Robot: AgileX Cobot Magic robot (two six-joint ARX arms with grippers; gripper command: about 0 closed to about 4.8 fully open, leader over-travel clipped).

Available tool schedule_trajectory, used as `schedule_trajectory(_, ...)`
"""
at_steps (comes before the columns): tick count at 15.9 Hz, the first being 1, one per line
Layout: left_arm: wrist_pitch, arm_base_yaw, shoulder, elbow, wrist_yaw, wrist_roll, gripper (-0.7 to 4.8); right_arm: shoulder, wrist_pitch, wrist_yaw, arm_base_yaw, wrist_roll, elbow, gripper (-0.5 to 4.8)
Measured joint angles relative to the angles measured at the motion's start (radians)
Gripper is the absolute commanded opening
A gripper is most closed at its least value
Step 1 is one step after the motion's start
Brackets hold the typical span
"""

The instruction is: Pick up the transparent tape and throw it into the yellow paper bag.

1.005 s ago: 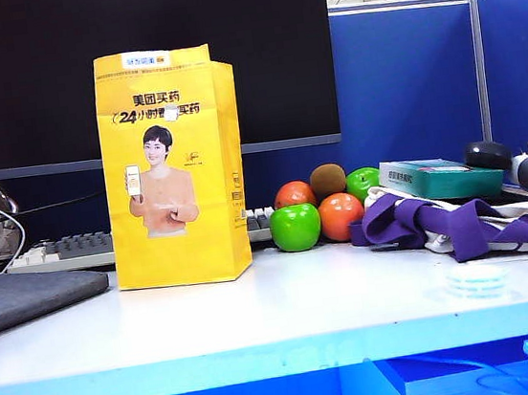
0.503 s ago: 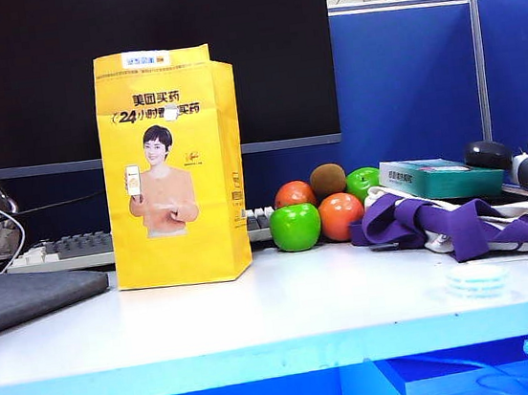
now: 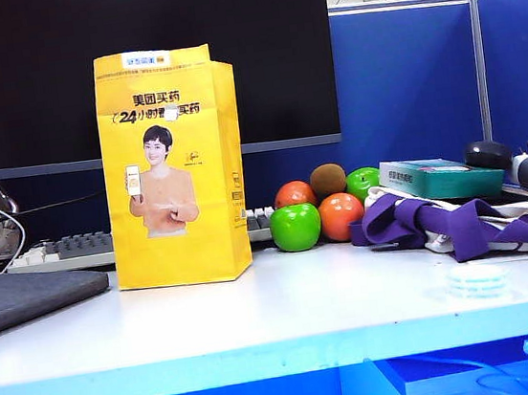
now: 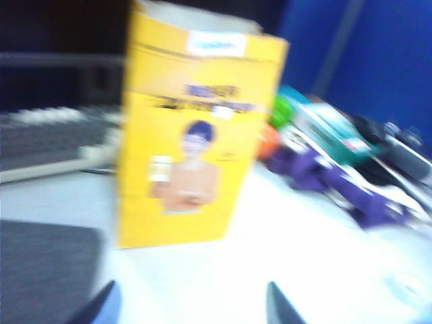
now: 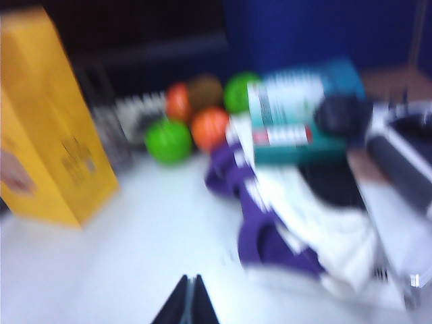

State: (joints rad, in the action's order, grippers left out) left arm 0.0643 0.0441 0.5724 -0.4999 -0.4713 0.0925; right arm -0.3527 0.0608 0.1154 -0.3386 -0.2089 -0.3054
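Both jaws empty: left gripper (image 4: 189, 307) spread, seemingly well short of transparent tape (image 4: 409, 289); right gripper (image 5: 190, 304) closed.

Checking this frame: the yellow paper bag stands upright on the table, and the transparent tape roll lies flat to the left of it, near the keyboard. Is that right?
Not quite. The yellow paper bag does stand upright on the table, but the transparent tape lies flat well to the right of it, near the front edge, in front of the purple and white cloth, not by the keyboard. The exterior view shows this.
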Motion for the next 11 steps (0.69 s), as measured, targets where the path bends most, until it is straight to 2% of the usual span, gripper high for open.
schedule_trajectory(2,0.016,0.002,0.109,-0.070,-0.086,-0.004,2.74,-0.132,0.061,-0.003,0.000,-0.002,-0.056,-0.05)
schedule_trajectory(4,0.058,0.028,0.184,-0.130,-0.102,-0.023,2.74,-0.239,0.134,-0.004,0.000,-0.003,-0.115,-0.05)
schedule_trajectory(5,0.117,0.062,0.214,-0.167,-0.098,-0.066,2.74,-0.290,0.190,-0.011,0.000,-0.003,-0.151,-0.05)
schedule_trajectory(6,0.202,0.135,0.254,-0.227,-0.012,-0.140,2.74,-0.371,0.241,-0.036,0.000,-0.004,-0.212,-0.05)
schedule_trajectory(7,0.240,0.182,0.265,-0.251,0.065,-0.172,2.74,-0.411,0.263,-0.052,0.000,-0.004,-0.243,-0.05)
schedule_trajectory(9,0.312,0.311,0.290,-0.293,0.244,-0.219,2.79,-0.470,0.280,-0.090,0.000,-0.004,-0.287,-0.05)
schedule_trajectory(11,0.379,0.488,0.333,-0.346,0.351,-0.231,2.80,-0.547,0.303,-0.112,0.000,-0.004,-0.341,-0.05)
